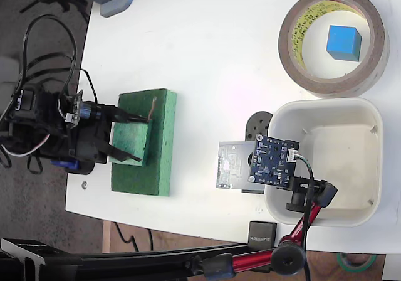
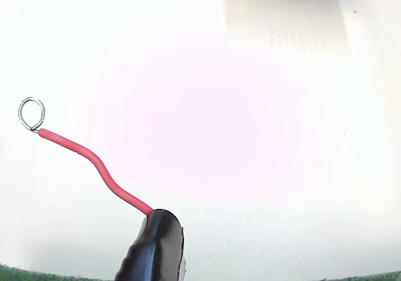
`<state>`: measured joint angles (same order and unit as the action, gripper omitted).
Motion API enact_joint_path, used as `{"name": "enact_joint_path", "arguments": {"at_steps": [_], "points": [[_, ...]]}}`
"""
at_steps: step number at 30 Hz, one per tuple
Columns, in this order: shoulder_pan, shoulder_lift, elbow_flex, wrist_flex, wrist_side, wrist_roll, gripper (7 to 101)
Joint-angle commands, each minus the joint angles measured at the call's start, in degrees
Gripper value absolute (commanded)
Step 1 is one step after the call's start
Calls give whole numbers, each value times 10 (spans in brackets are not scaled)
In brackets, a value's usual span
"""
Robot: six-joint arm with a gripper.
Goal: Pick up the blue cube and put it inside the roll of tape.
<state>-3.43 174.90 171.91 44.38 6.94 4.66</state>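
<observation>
In the fixed view, the blue cube (image 1: 343,42) sat inside the roll of tape (image 1: 333,41), on the white table (image 1: 207,55) within the ring's hole, at the upper right. Just below the roll stood a white tub (image 1: 326,162), and a blue circuit board (image 1: 273,160) on a red-and-black stand (image 1: 294,231) overlapped the tub's left edge. Far to the left, the gripper (image 1: 135,137) hung over a green sponge (image 1: 145,142), well apart from the cube and the roll; its two dark fingers were spread, one above the other, with nothing between them. In the wrist view, a black finger (image 2: 153,246) rose from the bottom edge, and a red wire (image 2: 94,162) ran from it up to a small metal ring (image 2: 31,113) at the left, over washed-out white table with a strip of green along the bottom.
</observation>
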Motion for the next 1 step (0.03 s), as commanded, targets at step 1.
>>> {"name": "enact_joint_path", "arguments": {"at_steps": [1], "points": [[0, 1, -4, -1, -2, 0, 1003]]}}
